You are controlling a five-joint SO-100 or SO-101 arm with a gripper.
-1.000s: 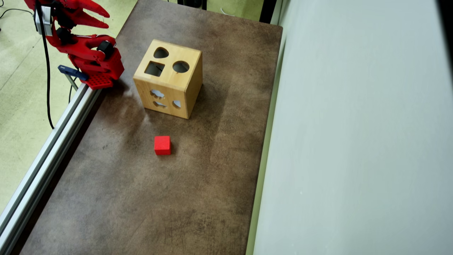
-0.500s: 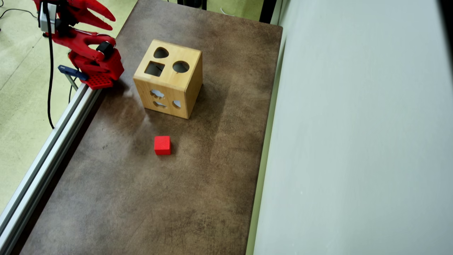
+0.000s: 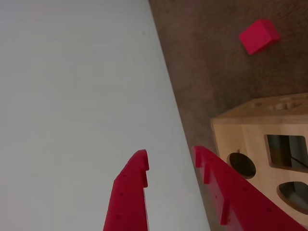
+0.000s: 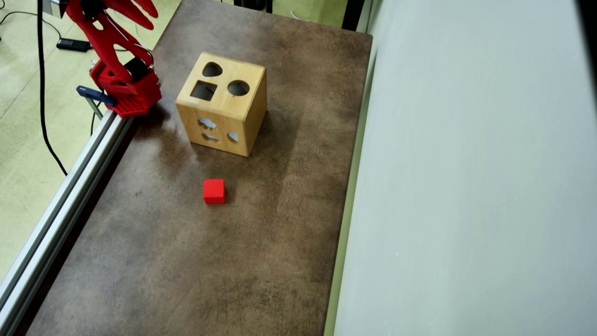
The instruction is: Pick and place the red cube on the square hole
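The red cube (image 4: 214, 191) lies on the brown table, in front of the wooden shape-sorter box (image 4: 221, 109). The box's top face has a square hole (image 4: 204, 90) beside a round hole and a rounded one. My red gripper (image 4: 148, 9) is raised at the top left of the overhead view, far from the cube. In the wrist view the gripper (image 3: 169, 153) is open and empty, with the cube (image 3: 259, 35) far off at the upper right and the box (image 3: 240, 132) at the right, its square hole (image 3: 286, 151) in view.
A pale wall (image 4: 466, 186) runs along the table's right side in the overhead view and fills the left of the wrist view (image 3: 72, 96). An aluminium rail (image 4: 65, 196) lines the left edge. The arm's base (image 4: 128, 91) is clamped at the top left.
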